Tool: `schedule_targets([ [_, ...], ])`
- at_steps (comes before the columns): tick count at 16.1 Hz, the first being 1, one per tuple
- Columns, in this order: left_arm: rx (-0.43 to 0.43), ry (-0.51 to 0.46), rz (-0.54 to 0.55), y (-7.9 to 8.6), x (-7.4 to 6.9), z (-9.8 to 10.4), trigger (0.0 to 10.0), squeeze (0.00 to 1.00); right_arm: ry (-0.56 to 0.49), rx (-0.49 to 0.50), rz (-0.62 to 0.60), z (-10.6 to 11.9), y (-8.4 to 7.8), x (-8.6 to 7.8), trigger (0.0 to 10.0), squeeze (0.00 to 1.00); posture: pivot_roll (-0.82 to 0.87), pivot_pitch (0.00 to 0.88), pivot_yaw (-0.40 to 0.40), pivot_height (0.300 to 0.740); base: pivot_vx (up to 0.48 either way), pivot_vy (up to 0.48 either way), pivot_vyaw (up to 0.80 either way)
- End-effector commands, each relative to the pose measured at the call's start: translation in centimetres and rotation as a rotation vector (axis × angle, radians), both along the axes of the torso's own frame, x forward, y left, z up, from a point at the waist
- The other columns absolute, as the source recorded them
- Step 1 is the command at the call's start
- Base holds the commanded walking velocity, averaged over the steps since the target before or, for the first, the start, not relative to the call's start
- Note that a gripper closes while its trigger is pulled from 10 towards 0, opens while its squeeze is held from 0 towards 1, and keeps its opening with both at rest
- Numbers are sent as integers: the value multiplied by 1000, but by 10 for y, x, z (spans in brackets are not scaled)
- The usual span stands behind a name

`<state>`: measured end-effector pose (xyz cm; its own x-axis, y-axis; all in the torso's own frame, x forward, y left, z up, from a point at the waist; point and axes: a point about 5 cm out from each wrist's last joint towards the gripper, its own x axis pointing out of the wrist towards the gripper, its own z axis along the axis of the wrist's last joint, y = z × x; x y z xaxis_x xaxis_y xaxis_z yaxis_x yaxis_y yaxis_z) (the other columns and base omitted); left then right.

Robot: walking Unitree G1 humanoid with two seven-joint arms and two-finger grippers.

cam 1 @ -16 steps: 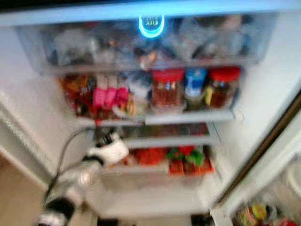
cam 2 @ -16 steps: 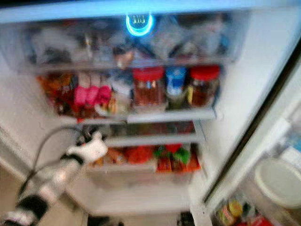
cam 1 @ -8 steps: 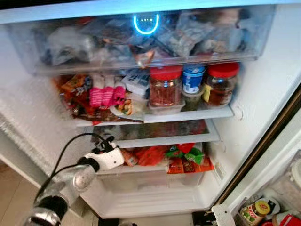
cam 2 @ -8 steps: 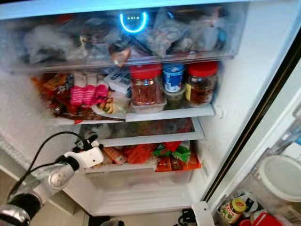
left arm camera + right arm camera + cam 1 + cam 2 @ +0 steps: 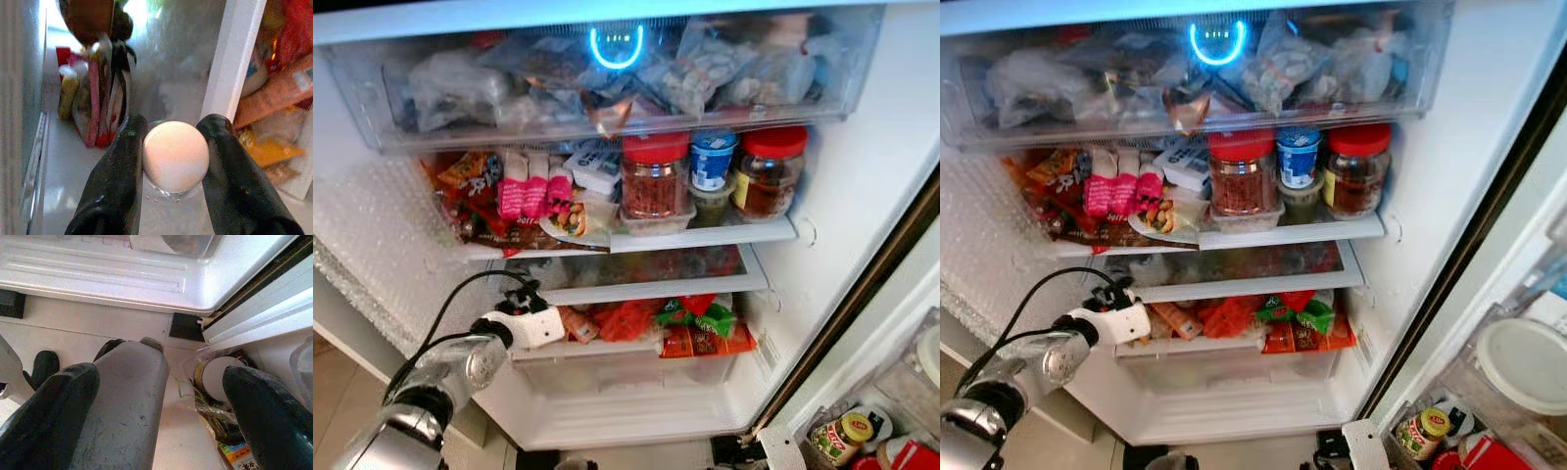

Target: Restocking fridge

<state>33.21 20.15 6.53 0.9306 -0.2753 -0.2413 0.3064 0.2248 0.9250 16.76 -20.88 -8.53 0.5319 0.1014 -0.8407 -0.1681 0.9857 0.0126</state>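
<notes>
At the fridge's (image 5: 862, 196) lower shelf (image 5: 656, 291), the left gripper (image 5: 171, 147) clamped a white-capped bottle (image 5: 175, 149); crowded packets (image 5: 626, 321) could snag it. The right gripper (image 5: 161, 401) hung with jaws apart.

Tiled floor (image 5: 73, 328) below; black pad (image 5: 185, 327) at corner.

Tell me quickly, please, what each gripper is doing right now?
Left gripper: shut on a white-capped bottle, inside the fridge.
Right gripper: open, holding nothing, hanging low over the floor.
</notes>
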Motion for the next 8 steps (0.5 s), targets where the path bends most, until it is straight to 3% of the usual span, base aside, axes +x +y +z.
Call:
schedule_targets([
  [1, 65, 5, 7, 7, 4, 3, 10000, 0, 56, -44, -8, -5, -15, -17, 10000, 0, -121, 66, 15, 653, 0, 0, 0],
  [4, 95, -31, -6, 1, 9, 8, 10000, 0, 50, -49, -11, -5, -19, -21, 10000, 0, -144, 100, 4, 653, 0, 0, 0],
  [8, -19, -152, 37, -6, 19, 24, 10000, 0, 38, -44, -15, -5, -23, -26, 10000, 0, -173, 150, -9, 653, 0, 0, 0],
])
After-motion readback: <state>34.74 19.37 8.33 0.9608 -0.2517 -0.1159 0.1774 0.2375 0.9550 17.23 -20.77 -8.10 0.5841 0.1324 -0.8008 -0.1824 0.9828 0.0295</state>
